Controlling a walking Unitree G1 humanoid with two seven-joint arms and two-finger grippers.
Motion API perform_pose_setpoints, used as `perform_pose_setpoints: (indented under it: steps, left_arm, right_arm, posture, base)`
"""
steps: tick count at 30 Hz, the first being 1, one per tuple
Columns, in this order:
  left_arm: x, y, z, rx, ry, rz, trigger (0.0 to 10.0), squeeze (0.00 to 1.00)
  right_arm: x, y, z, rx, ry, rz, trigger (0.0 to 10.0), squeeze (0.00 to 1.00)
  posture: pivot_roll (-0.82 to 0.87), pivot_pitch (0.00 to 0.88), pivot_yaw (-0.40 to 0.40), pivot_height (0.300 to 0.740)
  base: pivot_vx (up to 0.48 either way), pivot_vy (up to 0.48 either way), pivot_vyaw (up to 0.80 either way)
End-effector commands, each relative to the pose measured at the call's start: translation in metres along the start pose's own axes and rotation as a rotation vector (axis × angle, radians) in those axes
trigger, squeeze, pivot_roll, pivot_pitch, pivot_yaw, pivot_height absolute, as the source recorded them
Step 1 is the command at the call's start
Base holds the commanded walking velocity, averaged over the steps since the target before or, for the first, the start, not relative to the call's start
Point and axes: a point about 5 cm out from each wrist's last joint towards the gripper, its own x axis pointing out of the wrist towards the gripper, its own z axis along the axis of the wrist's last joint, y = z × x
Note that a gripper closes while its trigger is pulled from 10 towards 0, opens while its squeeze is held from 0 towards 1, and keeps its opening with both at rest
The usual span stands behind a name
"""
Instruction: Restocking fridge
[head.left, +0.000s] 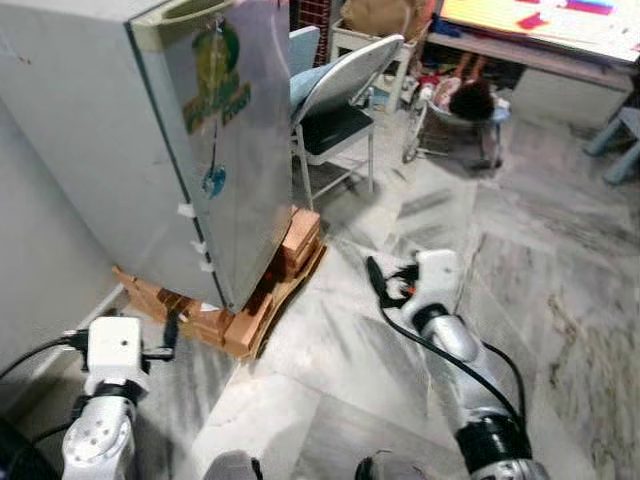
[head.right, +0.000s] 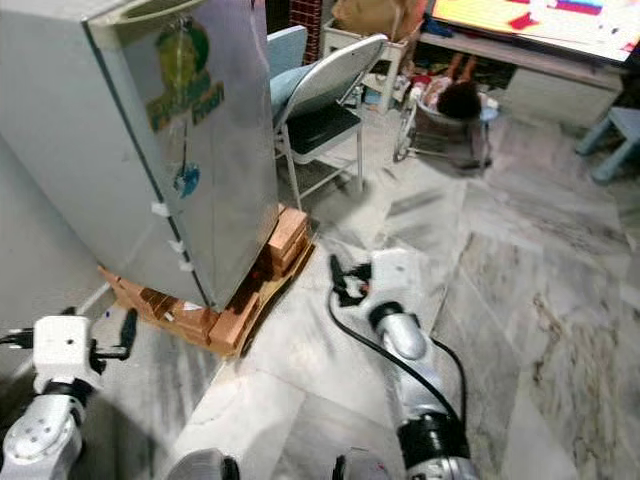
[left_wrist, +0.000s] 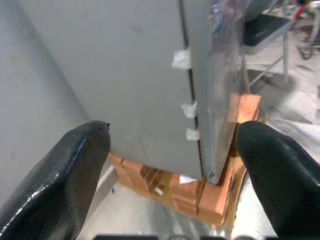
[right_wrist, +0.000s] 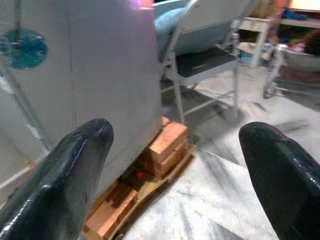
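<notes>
Fridge first: a tall grey metal fridge (head.left: 150, 150) with its door shut stands at the robot's front left, raised off the floor on a stack of orange-red bricks (head.left: 262, 300). On the door are a green logo sticker and a small round blue sticker; bits of white tape sit along the door edge. The grey-veined marble floor (head.left: 520, 280) spreads to the right and toward the back of the room. Behind the fridge, just beside its far corner, stands a folding chair with a pale metal frame and dark seat (head.left: 335, 110). Farther back is a low cluttered area with a small wheeled frame (head.left: 460, 120); a small dark-haired child or doll lies in the frame. The right gripper (head.left: 375, 275) is held low over the bare floor, near the brick stack but apart from it, fingers spread wide and holding nothing. The left gripper (head.left: 170, 333) hangs near the front bricks, fingers likewise parted and empty.
</notes>
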Motion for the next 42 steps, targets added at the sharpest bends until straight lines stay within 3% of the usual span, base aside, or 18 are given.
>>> perform_pose_setpoints:
  steps: [1, 10, 20, 32, 42]
  left_arm:
    - [0.001, -0.012, 0.002, -0.002, -0.009, -0.047, 10.0, 0.0]
    - [0.002, -0.018, 0.005, 0.008, -0.028, -0.064, 10.0, 0.0]
    - [0.002, -0.019, 0.005, 0.015, -0.03, -0.072, 10.0, 0.0]
    - [0.002, -0.016, 0.004, 0.01, -0.025, -0.044, 10.0, 0.0]
    - [0.01, -0.001, 0.005, 0.011, -0.02, 0.033, 10.0, 0.0]
  right_arm:
    - [-0.005, -0.013, -0.002, -0.009, 0.011, -0.038, 10.0, 0.0]
    - [-0.003, -0.01, -0.003, -0.006, 0.012, -0.034, 10.0, 0.0]
    - [-0.005, -0.007, -0.006, -0.002, 0.02, -0.032, 10.0, 0.0]
    - [-0.005, -0.006, -0.007, -0.001, 0.023, -0.031, 10.0, 0.0]
    - [-0.004, -0.008, -0.004, -0.018, 0.017, -0.032, 10.0, 0.0]
  posture:
    - [0.05, 0.083, -0.023, 0.74]
    - [0.05, 0.089, -0.024, 0.74]
    - [0.05, 0.09, -0.022, 0.74]
    - [0.06, 0.092, -0.022, 0.74]
    - [0.05, 0.11, -0.025, 0.74]
  base:
    - [0.304, 0.371, -0.8]
    - [0.356, 0.316, -0.51]
    - [0.458, 0.0, -0.78]
    - [0.0, 0.0, 0.0]
    - [0.0, 0.0, 0.0]
